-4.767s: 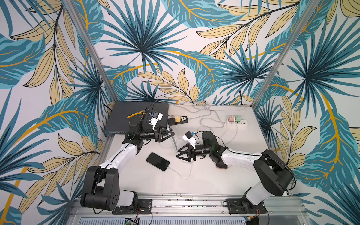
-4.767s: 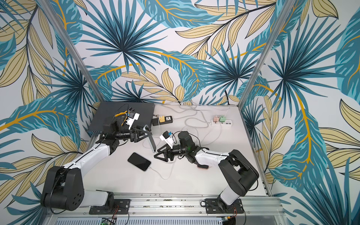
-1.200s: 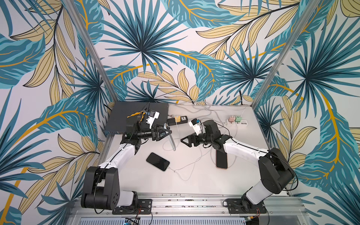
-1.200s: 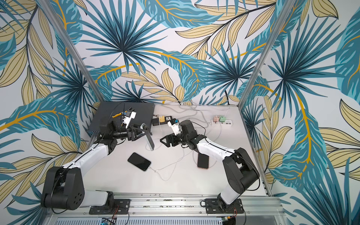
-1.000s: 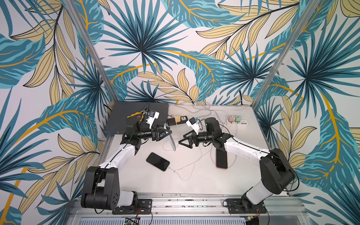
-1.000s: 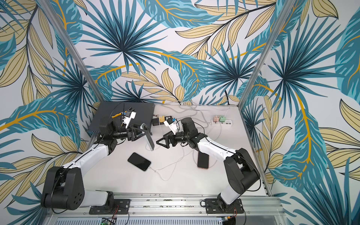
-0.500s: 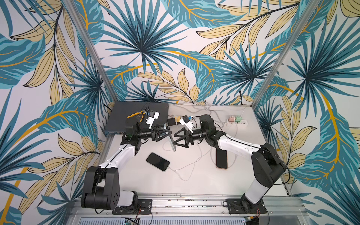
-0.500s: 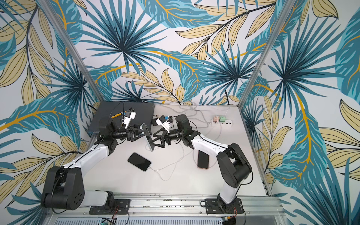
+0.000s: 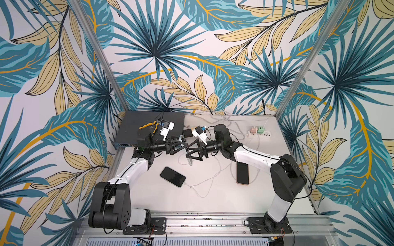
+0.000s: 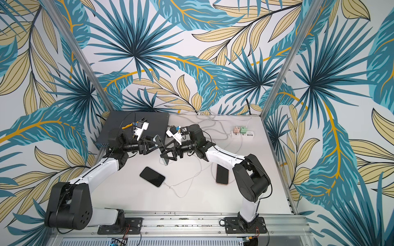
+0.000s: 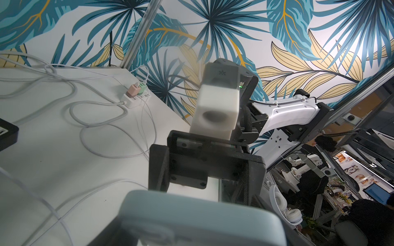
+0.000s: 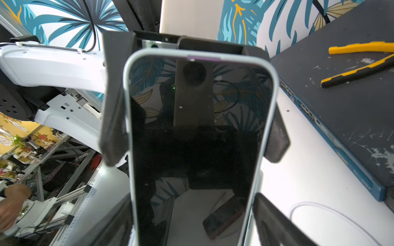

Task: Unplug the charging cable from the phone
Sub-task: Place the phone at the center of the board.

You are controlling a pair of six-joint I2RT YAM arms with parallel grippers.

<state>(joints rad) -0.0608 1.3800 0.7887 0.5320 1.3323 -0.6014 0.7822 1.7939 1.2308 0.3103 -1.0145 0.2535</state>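
A: What do both top views give you?

B: The left pincer (image 9: 183, 147) is clamped on the phone (image 9: 189, 161) and holds it tilted above the white bench (image 9: 213, 202), lower end down, between the two arms. The right pincer (image 9: 190, 151) faces it from the other side, with its fingers flanking the phone. A second phone (image 9: 172, 176) lies flat, screen up, nearer the front rail. A third phone (image 9: 242, 173) lies beside the right forearm. A dark flat box (image 9: 130, 130) sits at the back left corner with yellow-handled pliers (image 9: 147, 126) on it.

A: And the left wrist view?

B: The phone's pale blue back (image 11: 202, 217) fills the near edge, blurred. Beyond it the right pincer stands head-on. White cables (image 11: 100, 102) loop over the bench toward a power strip (image 11: 131, 103) carrying a pink and a green plug. I cannot tell which cable runs to the held phone.

A: The right wrist view?

B: The dark screen (image 12: 191, 138) faces the camera. The left pincer's fingers (image 12: 114, 106) press both long edges along the upper half. The right pincer's fingers (image 12: 275, 223) sit right beside those edges lower down. I cannot tell whether they squeeze or merely bracket the phone. The frame cuts off the phone's lower end, so the port is hidden.
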